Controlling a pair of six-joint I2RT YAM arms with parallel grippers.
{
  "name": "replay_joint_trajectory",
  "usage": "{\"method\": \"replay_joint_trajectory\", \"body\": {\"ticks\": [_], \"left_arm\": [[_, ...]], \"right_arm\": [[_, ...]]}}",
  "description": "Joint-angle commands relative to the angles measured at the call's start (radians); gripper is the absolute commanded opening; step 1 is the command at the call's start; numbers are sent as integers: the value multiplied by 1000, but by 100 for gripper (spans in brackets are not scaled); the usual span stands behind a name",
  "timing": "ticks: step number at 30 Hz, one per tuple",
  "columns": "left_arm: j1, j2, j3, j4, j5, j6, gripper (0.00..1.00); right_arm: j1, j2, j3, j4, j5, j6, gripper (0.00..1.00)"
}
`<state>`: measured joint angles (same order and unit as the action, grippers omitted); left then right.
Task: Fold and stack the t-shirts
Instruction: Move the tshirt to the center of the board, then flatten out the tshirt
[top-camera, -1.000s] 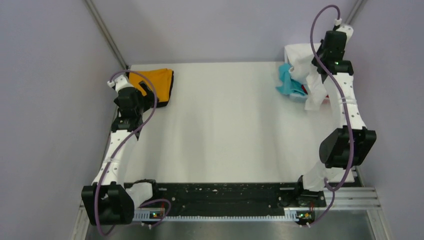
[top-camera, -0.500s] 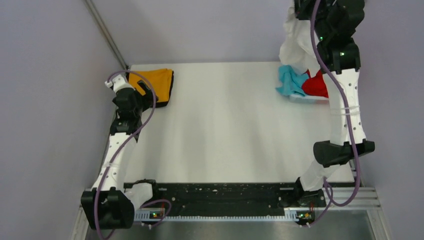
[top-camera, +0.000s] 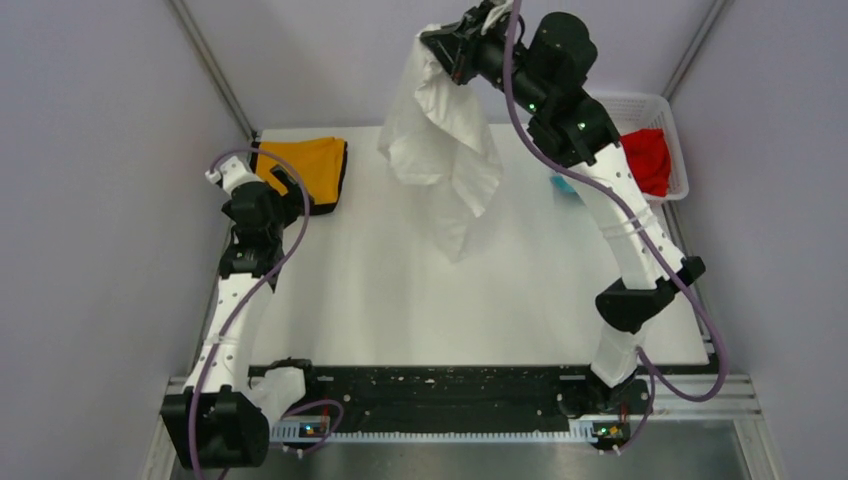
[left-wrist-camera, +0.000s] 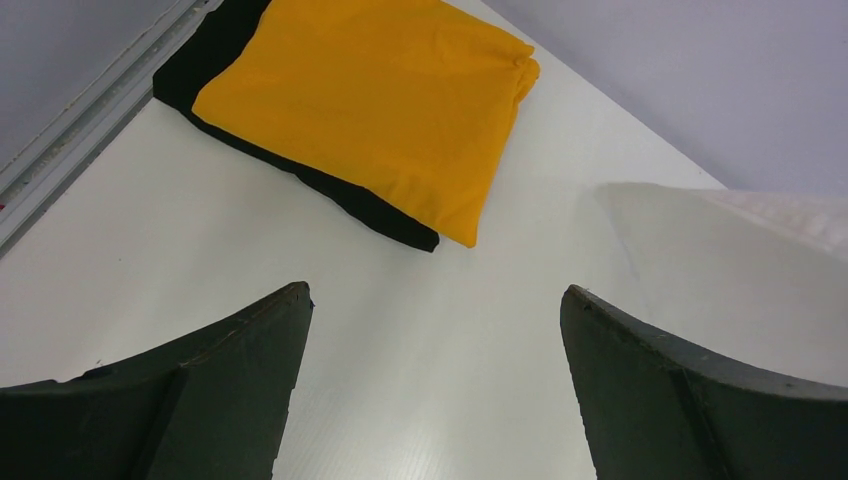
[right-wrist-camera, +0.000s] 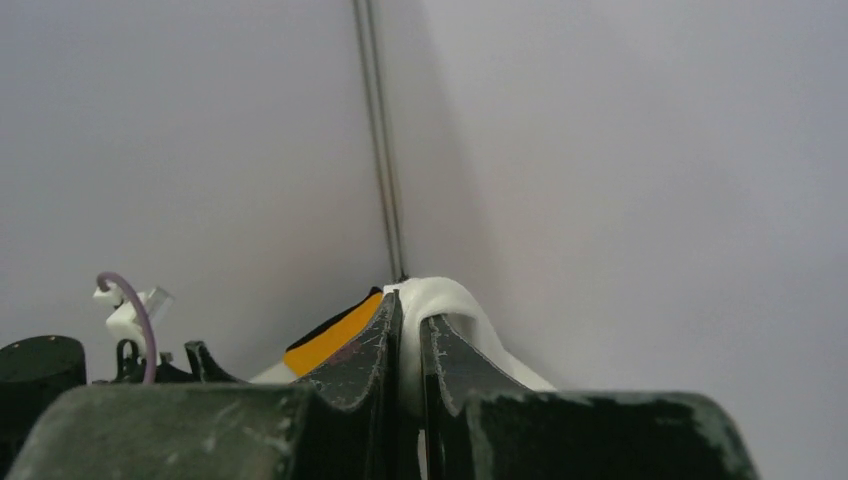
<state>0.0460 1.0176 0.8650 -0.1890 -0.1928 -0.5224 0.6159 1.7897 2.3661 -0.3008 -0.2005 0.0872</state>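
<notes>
Currently: basket (top-camera: 668, 104) holds red t-shirt (top-camera: 648, 165). White t-shirt (top-camera: 445, 150) hangs lengthwise downward, pinched at its top by right gripper (top-camera: 443, 50). Left gripper (left-wrist-camera: 435, 293) spread wide, empty, near folded orange t-shirt (left-wrist-camera: 370, 100).

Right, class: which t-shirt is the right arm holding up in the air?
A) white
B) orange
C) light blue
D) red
A: the white t-shirt hangs pinched in the right fingers above the table; the orange t-shirt lies folded on it.

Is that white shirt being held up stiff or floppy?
Probably very floppy: the white t-shirt hangs in loose folds from one pinch of the right gripper. Likely light, since that small grip holds it up. It may crumple when set down.
</notes>
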Motion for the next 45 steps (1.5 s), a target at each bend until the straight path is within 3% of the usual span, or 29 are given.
{"method": "replay_joint_trajectory", "body": {"ticks": [1,4,9,12,15,17,19,22,23,24,25,26,31,36,45], "left_arm": [[4,-26,1,3,-50,-22,99],[4,-32,3,-30,-85,-35,99],[4,-33,-8,-53,-106,-58,99],[4,-3,-6,-56,-90,-66,99],[5,55,11,-64,-53,-80,99],[5,103,33,-75,-11,-77,99],[4,153,58,-88,34,-78,99],[4,225,90,-87,91,-83,99],[3,253,104,-87,114,-85,99],[3,278,127,-87,139,-87,99],[1,308,144,-86,164,-89,99],[-2,338,164,-85,183,-90,99],[-40,519,285,-73,305,-88,99],[-141,722,464,-106,294,-57,98],[-184,1025,770,-211,332,-36,84]], "right_arm": [[39,-13,45,54,29,-48,0],[39,-90,-92,45,82,-120,0],[27,-291,-536,36,318,-165,0],[-37,-385,-802,2,426,-78,0],[-178,-414,-984,-42,396,66,0],[-240,-396,-1056,-85,411,119,0],[-275,-346,-1072,-171,507,161,7],[-283,-286,-1058,-236,710,180,23],[-283,-272,-1051,-252,759,192,35],[-283,-265,-1042,-265,787,201,73],[-284,-260,-1038,-274,798,211,90],[-284,-261,-1037,-280,798,221,98],[-284,-331,-1103,-263,726,254,99],[-284,-486,-1269,-200,626,265,99],[-283,-566,-1480,-68,497,443,99]]}}
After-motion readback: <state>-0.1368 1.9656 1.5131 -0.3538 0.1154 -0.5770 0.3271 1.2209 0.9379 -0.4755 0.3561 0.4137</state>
